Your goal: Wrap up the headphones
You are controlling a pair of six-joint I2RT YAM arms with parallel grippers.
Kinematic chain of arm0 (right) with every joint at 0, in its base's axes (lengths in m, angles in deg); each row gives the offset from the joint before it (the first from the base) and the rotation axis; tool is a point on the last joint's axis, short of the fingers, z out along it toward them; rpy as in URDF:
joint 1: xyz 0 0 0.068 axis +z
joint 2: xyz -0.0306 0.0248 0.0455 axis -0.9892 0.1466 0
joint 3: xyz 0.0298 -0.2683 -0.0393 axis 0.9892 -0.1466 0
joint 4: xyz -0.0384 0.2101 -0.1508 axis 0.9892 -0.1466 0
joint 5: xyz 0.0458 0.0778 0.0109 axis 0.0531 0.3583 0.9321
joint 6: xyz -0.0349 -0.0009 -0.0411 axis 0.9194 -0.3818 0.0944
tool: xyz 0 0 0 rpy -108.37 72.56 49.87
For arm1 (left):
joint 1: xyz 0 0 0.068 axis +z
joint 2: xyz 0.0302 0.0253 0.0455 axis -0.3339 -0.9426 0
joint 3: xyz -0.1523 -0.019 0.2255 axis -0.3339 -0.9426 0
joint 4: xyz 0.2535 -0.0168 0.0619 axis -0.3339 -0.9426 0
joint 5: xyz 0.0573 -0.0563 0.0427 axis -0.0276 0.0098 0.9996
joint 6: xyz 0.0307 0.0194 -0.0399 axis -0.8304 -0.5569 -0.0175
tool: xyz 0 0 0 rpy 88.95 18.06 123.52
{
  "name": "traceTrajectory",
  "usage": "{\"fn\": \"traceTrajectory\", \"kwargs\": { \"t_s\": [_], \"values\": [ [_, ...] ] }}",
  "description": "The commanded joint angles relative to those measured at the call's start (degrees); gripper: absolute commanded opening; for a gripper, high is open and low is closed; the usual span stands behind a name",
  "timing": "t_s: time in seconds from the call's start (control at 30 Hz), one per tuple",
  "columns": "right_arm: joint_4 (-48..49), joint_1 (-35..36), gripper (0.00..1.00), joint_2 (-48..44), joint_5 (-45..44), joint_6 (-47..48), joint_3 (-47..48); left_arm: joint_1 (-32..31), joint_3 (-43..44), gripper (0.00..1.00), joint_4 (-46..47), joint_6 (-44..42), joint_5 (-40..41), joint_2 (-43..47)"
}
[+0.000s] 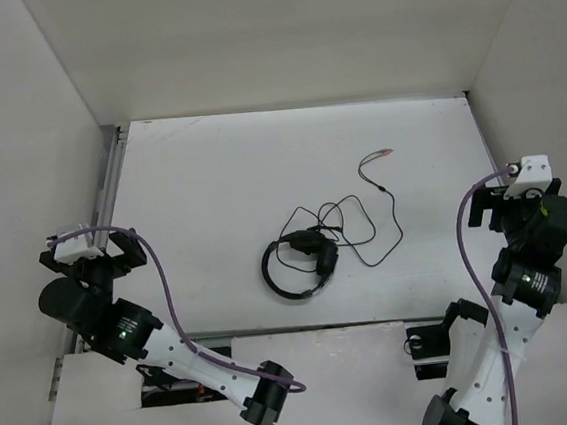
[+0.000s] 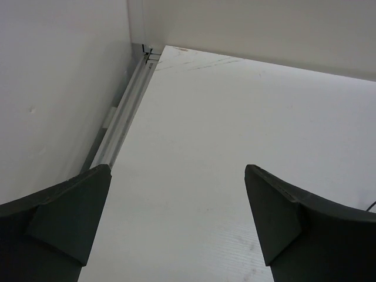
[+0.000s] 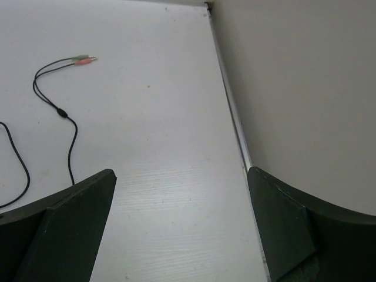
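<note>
The black headphones [image 1: 298, 263] lie flat near the middle of the white table [image 1: 210, 179], closer to its front edge. Their thin black cable [image 1: 370, 226] runs in loose loops to the right and back, ending in a small reddish plug [image 1: 386, 152]. The right wrist view shows the cable [image 3: 71, 132] and plug [image 3: 86, 59] at the left. My left gripper [image 1: 85, 260] is far left of the headphones and open [image 2: 178, 170] over bare table. My right gripper [image 1: 516, 205] is at the far right, open [image 3: 181, 171], with nothing between its fingers.
White walls close in the table on the left, back and right. A metal rail [image 2: 123, 114] runs along the left wall, and another rail [image 3: 234, 126] along the right wall. Thick purple robot cables [image 1: 169, 302] [image 1: 475, 259] arc off both arms.
</note>
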Motion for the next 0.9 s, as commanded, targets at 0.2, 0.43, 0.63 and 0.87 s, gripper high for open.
{"fn": "traceTrajectory", "kwargs": {
  "t_s": [0.2,0.43,0.63,0.87],
  "values": [
    [6.6,3.0,1.0,-6.7,-2.4,-2.2,-3.7,-1.4,2.9,1.0,-0.1,3.2,-2.1,2.0],
    [15.2,5.0,1.0,-2.1,-8.7,-5.5,-6.9,-7.8,3.6,1.0,-1.2,11.2,-8.7,0.5],
    [30.6,13.0,1.0,-4.7,0.0,-12.8,-11.5,-18.3,5.5,1.0,-2.3,18.2,-12.1,-2.0],
    [33.0,22.1,1.0,5.4,0.0,-15.7,-11.2,-26.6,3.8,1.0,-10.1,13.4,-9.3,-4.8]
  ]
}}
